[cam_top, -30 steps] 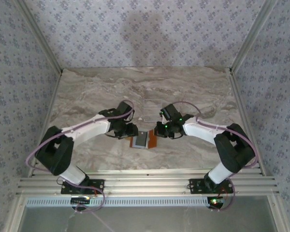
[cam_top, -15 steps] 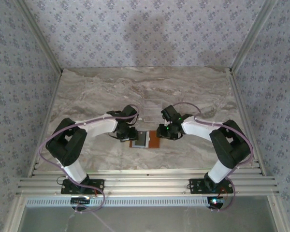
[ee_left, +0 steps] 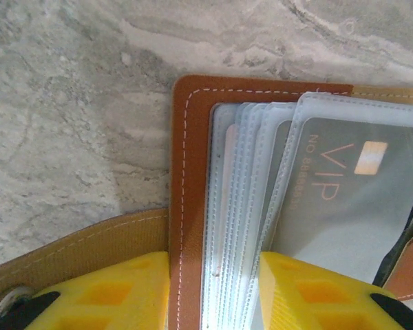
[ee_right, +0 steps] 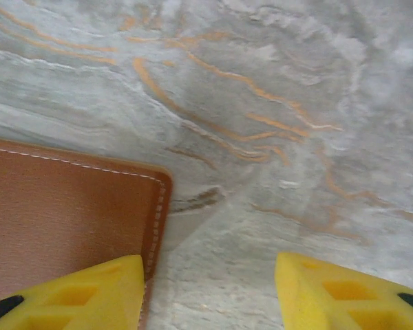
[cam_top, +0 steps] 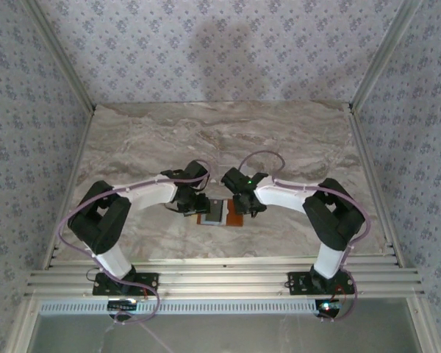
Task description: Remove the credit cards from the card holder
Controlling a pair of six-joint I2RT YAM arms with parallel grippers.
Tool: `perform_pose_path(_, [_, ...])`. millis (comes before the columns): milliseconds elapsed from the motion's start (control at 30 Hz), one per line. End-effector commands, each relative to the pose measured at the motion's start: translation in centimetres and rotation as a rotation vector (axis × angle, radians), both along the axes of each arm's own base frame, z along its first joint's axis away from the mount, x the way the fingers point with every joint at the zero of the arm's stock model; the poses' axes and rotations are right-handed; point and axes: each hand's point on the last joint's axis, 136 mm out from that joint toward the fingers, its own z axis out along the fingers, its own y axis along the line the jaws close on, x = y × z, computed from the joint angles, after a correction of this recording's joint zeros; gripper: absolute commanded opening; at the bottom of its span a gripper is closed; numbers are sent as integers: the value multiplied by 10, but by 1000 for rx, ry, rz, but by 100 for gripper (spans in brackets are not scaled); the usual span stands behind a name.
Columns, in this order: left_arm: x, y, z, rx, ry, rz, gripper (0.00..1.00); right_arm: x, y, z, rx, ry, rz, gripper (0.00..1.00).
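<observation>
While both arms (cam_top: 143,193) fold inward, left gripper (ee_left: 213,265) pinches card holder (ee_left: 189,137) — right gripper (ee_right: 210,268) gapes.

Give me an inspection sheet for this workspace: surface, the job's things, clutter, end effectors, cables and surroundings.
Surface: marbled table, flat.
Job's things: card holder lies open between the arms; a grey VIP card sits in its top clear sleeve.
Clutter: a clear tray behind the holder.
End effectors: left end effector straddles the holder's sleeve stack, grip unclear; right end effector open, one finger over the holder's corner.
Cables: purple cables loop along both arms, off the holder.
Surroundings: patterned walls; metal rail at the near edge.
</observation>
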Motion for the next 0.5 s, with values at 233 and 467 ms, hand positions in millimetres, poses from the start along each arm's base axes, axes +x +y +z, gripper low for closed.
perform_pose_path(233, [-9, -4, -2, -70, 24, 39, 39, -7, 8, 69, 95, -53, -42, 53])
perform_pose_path(467, [-9, -4, -2, -74, 26, 39, 37, -13, 52, 95, 388, -9, -29, 38])
